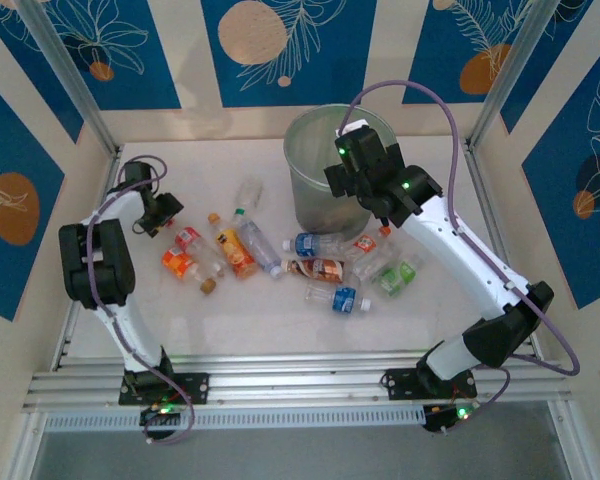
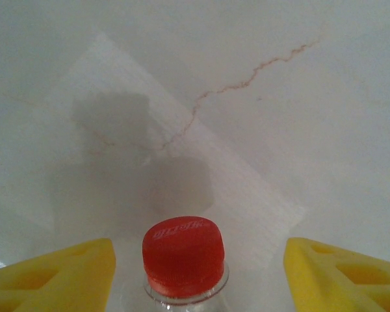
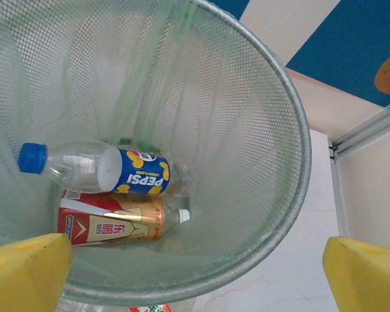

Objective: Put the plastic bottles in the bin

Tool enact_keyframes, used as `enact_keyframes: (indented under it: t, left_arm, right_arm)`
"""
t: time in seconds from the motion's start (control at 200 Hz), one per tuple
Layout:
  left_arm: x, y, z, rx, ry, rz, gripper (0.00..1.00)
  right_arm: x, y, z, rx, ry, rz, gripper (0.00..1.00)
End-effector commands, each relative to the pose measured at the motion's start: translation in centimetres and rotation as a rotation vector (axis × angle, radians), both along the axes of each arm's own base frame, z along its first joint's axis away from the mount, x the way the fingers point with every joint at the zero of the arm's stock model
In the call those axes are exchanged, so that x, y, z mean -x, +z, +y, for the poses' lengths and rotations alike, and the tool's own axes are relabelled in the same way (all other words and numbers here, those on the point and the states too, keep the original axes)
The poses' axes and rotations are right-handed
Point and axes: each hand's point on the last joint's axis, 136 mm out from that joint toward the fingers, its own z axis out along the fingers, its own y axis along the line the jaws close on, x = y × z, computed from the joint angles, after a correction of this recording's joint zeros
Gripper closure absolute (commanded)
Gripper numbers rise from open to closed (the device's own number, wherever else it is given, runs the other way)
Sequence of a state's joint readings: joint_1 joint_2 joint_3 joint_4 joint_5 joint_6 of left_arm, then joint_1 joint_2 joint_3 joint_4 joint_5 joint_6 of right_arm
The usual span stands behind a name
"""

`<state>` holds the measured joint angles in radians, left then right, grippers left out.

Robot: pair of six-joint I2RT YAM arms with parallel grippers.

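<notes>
Starting at the left hand [image 1: 166, 215]: it is sitting low over the left part of the surface [image 1: 270, 330]. Its wrist camera is showing yellow fingers [image 2: 58, 276] standing apart on either side of a red-capped bottle [image 2: 184, 252], with a clear gap each side of the cap. The bottle's body is dropping below the frame edge, so whether the fingers are pressing it I cannot tell.

The right hand [image 3: 195, 260] is hanging over the bin [image 1: 310, 195], fingers [image 3: 26, 270] spread wide, nothing between them. Its wrist camera is looking down into the grey-green mesh and giving detail the top view is too far off to give: a Pepsi bottle [image 3: 110, 170] with a blue cap and a red-and-gold-labelled bottle [image 3: 110, 221] with a white cap, lying side by side on the bottom.

The top view is giving the layout. The bin is standing upright at the far middle, and loose bottles [image 1: 315, 268] are lying in a band in front of it, clear-bodied, with orange, blue, brown and green labels.
</notes>
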<state>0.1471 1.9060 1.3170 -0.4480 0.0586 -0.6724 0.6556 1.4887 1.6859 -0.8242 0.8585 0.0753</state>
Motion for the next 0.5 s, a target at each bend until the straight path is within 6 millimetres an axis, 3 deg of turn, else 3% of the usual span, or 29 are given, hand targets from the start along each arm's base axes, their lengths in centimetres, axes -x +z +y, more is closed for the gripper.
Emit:
enact_keyframes:
  t: [0.0, 0.225, 0.495]
  left_arm:
    - [-0.5, -0.7, 0.1, 0.046, 0.024, 0.000, 0.33]
    - [-0.4, -1.5, -0.3, 0.081, 0.045, 0.003, 0.37]
    - [-0.7, -1.4, -0.3, 0.086, 0.054, 0.000, 0.50]
  right_arm:
    - [0.0, 0.0, -0.4, 0.011, -0.039, -0.016, 0.01]
    - [-0.6, -0.9, -0.2, 0.039, -0.050, 0.000, 0.01]
    - [-1.0, -1.4, 0.0, 0.061, -0.055, 0.006, 0.01]
